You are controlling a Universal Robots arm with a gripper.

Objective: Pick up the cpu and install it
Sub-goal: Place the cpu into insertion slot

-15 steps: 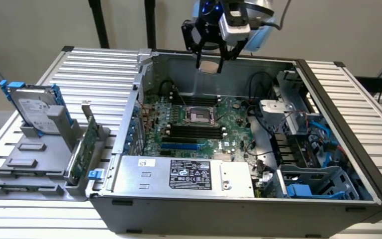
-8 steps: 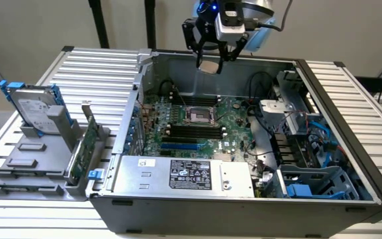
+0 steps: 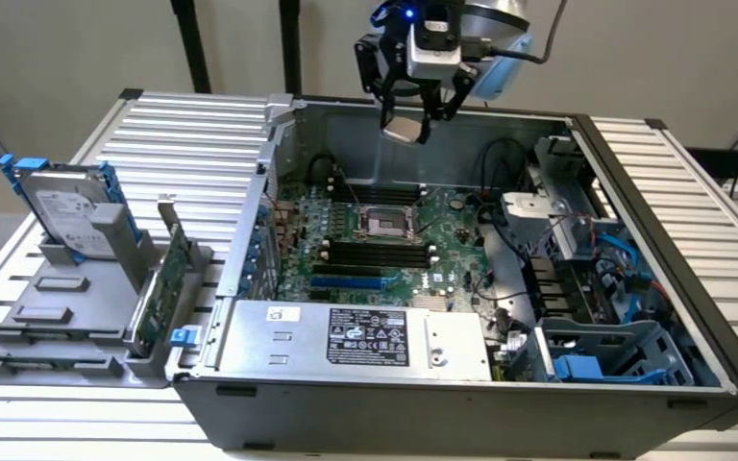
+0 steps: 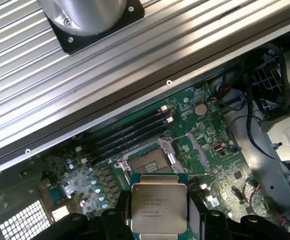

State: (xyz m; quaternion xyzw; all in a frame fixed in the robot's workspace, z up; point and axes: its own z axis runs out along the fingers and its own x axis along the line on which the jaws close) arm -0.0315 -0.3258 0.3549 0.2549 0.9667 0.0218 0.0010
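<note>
Cpu (image 3: 402,129): held up high above the open computer case (image 3: 280,413).
Gripper (image 3: 415,115): closed on the cpu, gripped by two sides.
Socket (image 3: 382,221): seen open on the green board (image 3: 453,274), well below the cpu.

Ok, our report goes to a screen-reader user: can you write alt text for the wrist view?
The claw holds the cpu, silver top toward the camera, in the air over a green motherboard whose empty socket lies just beyond it.
</note>
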